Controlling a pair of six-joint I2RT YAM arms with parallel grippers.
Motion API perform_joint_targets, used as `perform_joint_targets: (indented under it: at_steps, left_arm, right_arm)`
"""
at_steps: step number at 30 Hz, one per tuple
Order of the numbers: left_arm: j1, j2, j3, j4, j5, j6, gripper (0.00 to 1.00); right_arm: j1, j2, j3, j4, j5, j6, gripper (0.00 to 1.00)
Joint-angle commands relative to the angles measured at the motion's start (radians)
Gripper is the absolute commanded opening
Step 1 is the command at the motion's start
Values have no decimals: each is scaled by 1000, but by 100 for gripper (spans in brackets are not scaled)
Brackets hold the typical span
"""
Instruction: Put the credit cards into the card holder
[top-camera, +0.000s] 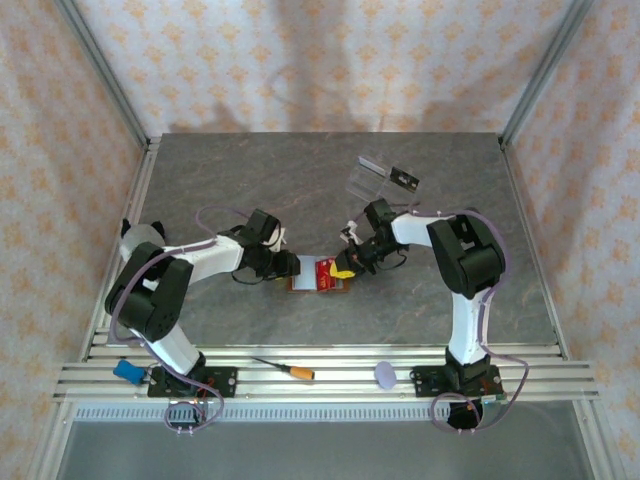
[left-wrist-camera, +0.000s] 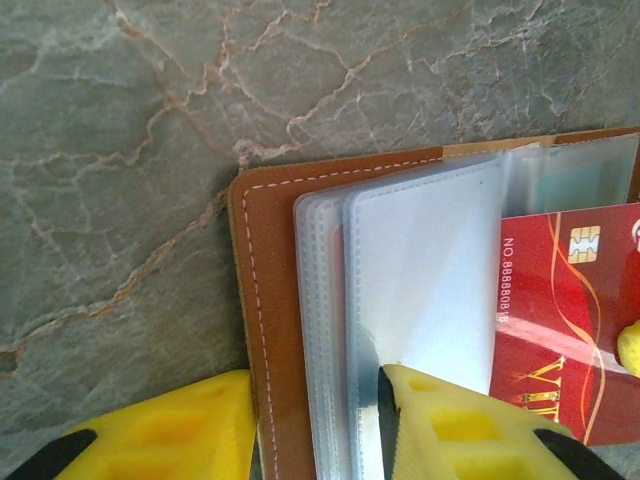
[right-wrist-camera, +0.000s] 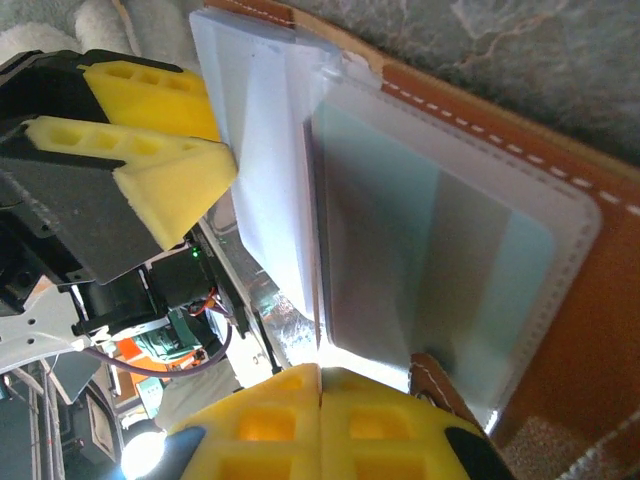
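The card holder (top-camera: 320, 288) lies open mid-counter (top-camera: 230, 180), between the two grippers. The left gripper (left-wrist-camera: 310, 395) straddles its stitched left edge with its jaws partly apart: one finger is outside on the stone and the other on the clear sleeves. Whether it pinches them I cannot tell. The red card (left-wrist-camera: 560, 330) lies across the sleeves, its right edge held in the closed right gripper (right-wrist-camera: 320, 385). A teal-green card (right-wrist-camera: 520, 260) shows through a pocket. Bare counter lies to the holder's left and beyond it, and the clear tray (top-camera: 368, 178) is well apart.
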Motion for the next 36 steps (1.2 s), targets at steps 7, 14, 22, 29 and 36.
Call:
perform_joint_targets:
  at_steps: [7,14,22,29,36]
  left_arm:
    - [4,16,21,-46,-45,35,35]
    - [4,22,24,-62,-58,48,32]
    - [3,14,26,-79,-74,57,32]
    - [3,12,17,-76,-84,55,31]
    - [3,-2,-7,-66,-91,49,30]
  right_arm:
    - [5,58,65,-57,-42,-37,0]
    - [4,86,88,-64,-36,-37,0]
    - [1,115,132,-66,-26,-24,0]
    - [-2,126,146,-35,-6,18,0]
    - [-2,133,111,74,3,118,0]
